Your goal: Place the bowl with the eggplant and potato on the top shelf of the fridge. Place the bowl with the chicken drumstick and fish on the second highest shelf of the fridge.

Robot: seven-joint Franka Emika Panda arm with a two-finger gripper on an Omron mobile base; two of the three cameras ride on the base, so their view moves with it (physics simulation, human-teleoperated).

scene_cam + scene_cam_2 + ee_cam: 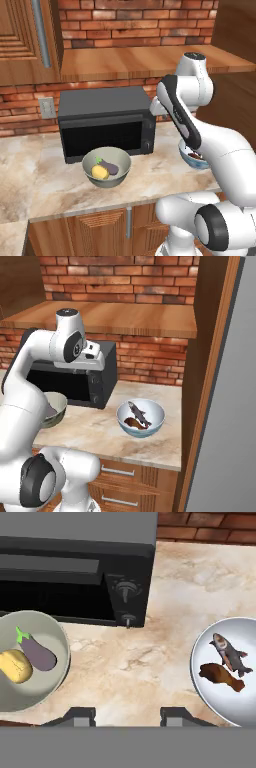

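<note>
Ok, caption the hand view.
Open hand above counter between vegetable bowl and fish bowl.

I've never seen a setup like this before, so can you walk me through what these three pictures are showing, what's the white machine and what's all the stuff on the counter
The white machine is a robot arm on a driving base, in a computer-rendered kitchen. Two pictures come from cameras on the base, behind the arm to its left and right. The third looks down from the arm's hand; the two dark stubs at its bottom are the gripper, standing apart with nothing between them, above bare counter.

On the marble counter stands a black microwave. In front of it is an olive-grey bowl holding an eggplant and a potato. To its right sits a pale blue bowl with a fish and a chicken drumstick. The tall grey panel at the right is the fridge.
</note>
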